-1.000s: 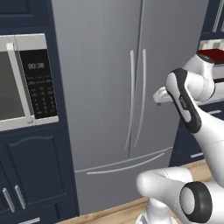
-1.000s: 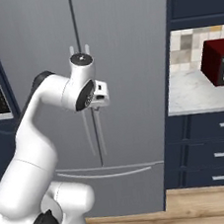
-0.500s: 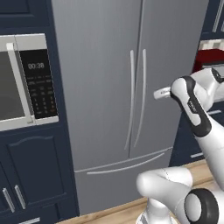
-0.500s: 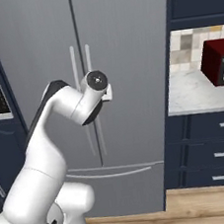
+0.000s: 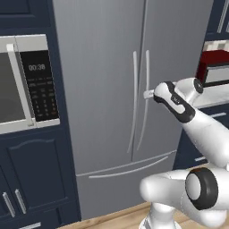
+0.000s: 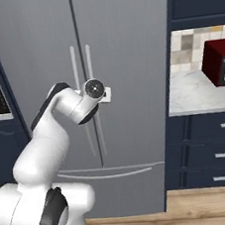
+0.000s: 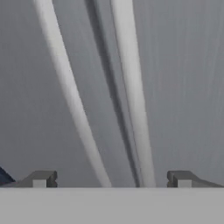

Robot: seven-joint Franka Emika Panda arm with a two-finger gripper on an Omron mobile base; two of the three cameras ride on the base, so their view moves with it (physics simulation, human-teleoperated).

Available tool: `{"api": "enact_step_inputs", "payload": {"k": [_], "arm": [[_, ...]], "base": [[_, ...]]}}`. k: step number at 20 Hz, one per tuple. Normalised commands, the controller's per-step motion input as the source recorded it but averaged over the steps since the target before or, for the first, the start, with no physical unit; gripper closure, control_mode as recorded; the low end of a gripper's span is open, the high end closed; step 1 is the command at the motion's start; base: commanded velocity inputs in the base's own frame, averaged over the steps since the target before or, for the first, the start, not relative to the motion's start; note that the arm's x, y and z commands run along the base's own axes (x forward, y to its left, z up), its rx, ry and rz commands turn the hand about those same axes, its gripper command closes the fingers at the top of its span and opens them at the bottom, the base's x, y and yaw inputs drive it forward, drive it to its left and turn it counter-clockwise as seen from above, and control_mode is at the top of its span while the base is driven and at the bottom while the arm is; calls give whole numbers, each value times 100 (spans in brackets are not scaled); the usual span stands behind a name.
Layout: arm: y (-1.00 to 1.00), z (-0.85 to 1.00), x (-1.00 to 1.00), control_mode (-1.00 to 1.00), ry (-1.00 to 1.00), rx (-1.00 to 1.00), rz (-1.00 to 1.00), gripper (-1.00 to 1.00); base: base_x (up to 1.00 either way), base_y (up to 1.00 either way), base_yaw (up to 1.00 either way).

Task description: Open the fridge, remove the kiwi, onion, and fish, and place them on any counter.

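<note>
A: Moved since the earlier frame: the gripper (image 5: 147,94) went left, from off the right door in toward the middle seam. Elbow has swung up too.

B: Where's the fridge (image 5: 112,67) sit?

A: Centre of both base views, doors shut. Microwave (image 5: 24,82) at the left edge of the left base view. Counter (image 6: 199,94) at the right of the right base view, with a red appliance (image 6: 221,63) on it.

B: Fingers?

A: Spread wide, holding nothing. In the hand view the left fingertip (image 7: 40,179) sits bottom left, the right fingertip (image 7: 183,179) bottom right.

B: Handles versus fingers?

A: Both door handles run between the tips in the hand view. Left handle (image 7: 70,96) bows from top left down to bottom centre. Right handle (image 7: 133,96) runs nearly straight, just right of the seam. Neither touches a finger, as far as can be told.

B: Long axis?

A: Handles stand upright, long axis top to bottom, curved slightly, either side of the seam in the base views. Gripper is just beside the right handle, about mid-height, pointing at the door.

B: Contact in the base views?

A: Cannot tell.
</note>
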Motion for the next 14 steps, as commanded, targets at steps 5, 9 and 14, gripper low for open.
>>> {"api": "enact_step_inputs", "payload": {"k": [5, 9, 14], "arm": [[-18, -1, 92, -100, 9, 8, 0, -100], [-6, -17, 77, -100, 2, 4, 0, -100], [0, -38, 54, -100, -4, 4, 0, -100]], "base": [[0, 0, 0], [0, 0, 0], [0, 0, 0]]}}
